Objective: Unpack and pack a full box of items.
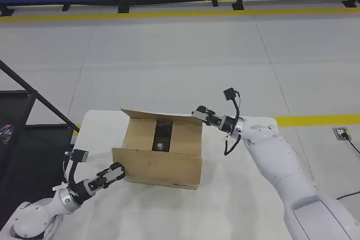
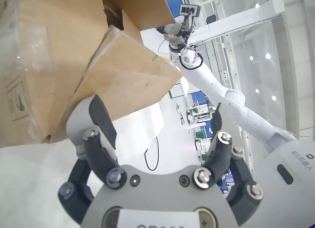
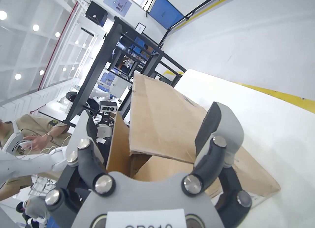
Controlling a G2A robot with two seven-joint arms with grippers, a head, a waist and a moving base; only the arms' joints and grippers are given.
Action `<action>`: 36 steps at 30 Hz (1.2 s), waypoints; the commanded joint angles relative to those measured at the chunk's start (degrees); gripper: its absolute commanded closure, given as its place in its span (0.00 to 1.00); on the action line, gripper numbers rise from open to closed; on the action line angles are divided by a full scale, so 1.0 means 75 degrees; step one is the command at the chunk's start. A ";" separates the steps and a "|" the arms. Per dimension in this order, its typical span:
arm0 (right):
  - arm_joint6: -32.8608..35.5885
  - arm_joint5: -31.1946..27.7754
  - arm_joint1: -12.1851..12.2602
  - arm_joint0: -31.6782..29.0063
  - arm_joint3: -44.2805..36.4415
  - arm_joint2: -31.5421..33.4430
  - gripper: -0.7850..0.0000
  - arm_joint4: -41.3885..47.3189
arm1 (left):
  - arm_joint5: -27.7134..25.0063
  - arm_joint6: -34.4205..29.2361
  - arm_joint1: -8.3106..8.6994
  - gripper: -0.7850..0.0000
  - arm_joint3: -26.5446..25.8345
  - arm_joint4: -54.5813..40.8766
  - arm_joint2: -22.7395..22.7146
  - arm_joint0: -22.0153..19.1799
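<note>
**Position.** The cardboard box (image 1: 159, 165) sits at the middle of the white table (image 1: 240, 198). Its top flaps (image 1: 186, 138) are partly lifted and leave a gap down the centre. A dark item (image 1: 161, 137) shows through that gap, inside the box. What else lies inside cannot be made out.

**Left claw.** The left claw (image 2: 160, 120) hangs low at the box's front left corner, on the robot's side. Its jaws are spread wide and hold nothing. One finger (image 2: 102, 115) is just beside the edge of a side flap (image 2: 128, 76); whether it touches cannot be told.

**Right claw.** The right claw (image 3: 150, 128) is at the box's far right corner, near the rim, jaws likewise spread and empty. A raised flap (image 3: 160, 115) stands directly ahead of it.

**Handling.** The box looks like corrugated board, stiff across a panel and weak at the creases.
- The flaps should fold under light force but may crease or tear if pulled sideways.
- Take each flap near its free edge, midway along, and swing it outward about its hinge line.
- A full box is probably heavy enough to stay put. If it shifts, steady the opposite wall with the other claw.
- Lift the contents out from above once every flap is clear of the opening.
</note>
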 commanded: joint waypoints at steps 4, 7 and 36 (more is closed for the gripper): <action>0.0011 0.0012 0.0250 -0.0243 -0.0814 -0.0046 0.00 -0.0180 | 0.0197 0.0216 -0.0074 0.00 0.0077 0.0242 0.0246 -0.0199; 0.0061 0.0062 0.0364 -0.0378 -0.1251 -0.0237 0.00 -0.0224 | 0.0244 0.0272 -0.0108 0.00 0.0113 0.0317 0.0342 -0.0287; 0.2791 0.3347 0.0655 -0.0527 -0.2644 -0.1336 0.00 0.1659 | 0.0798 0.0699 -0.0418 0.00 0.0266 0.1082 0.1046 -0.0987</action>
